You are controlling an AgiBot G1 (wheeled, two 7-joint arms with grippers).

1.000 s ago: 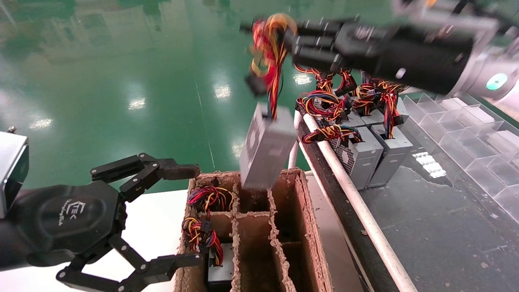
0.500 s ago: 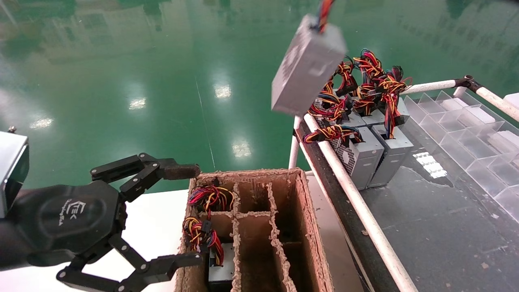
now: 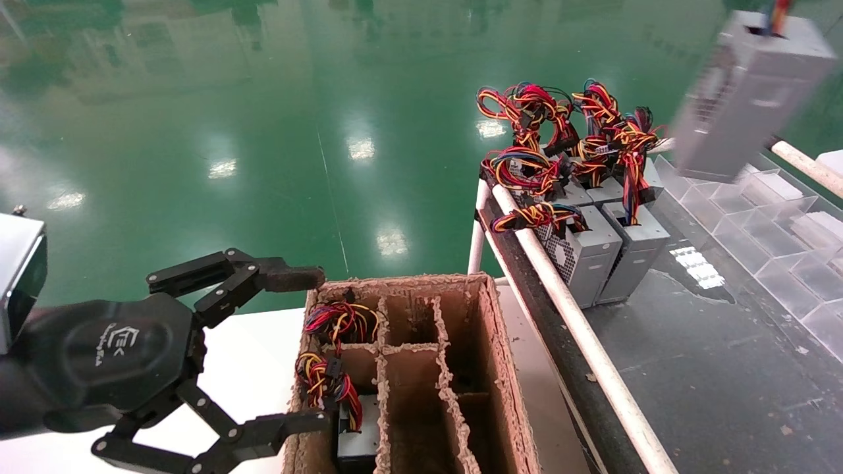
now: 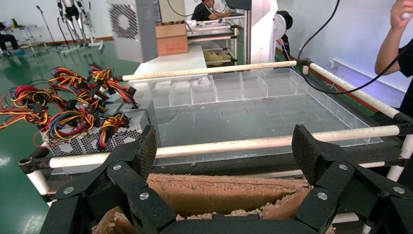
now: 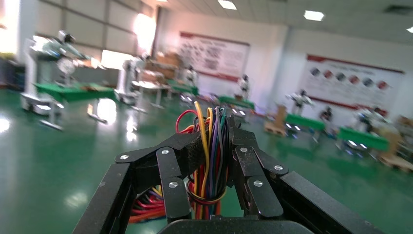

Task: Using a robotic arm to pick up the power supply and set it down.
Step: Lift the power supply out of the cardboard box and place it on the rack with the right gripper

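Since a moment ago, your power supply (image 3: 747, 99) has swung right, hanging below the right pincer (image 5: 210, 161) clamped on its wires (image 5: 209, 151); left pincer (image 3: 290, 349) idles wide.

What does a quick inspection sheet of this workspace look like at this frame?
Surface: dark bench top edged by white rails; white table under the divided cardboard box.
Job's things: power supply hangs in the air above the bench's far end, carried by its wire bundle.
Clutter: other grey units stand on the bench; clear compartment trays alongside.
Grippers: right gripper shut on the wire bundle; left gripper open, idle beside the box.
Cables: coloured looms sit in the box's compartments.
Surroundings: green floor.
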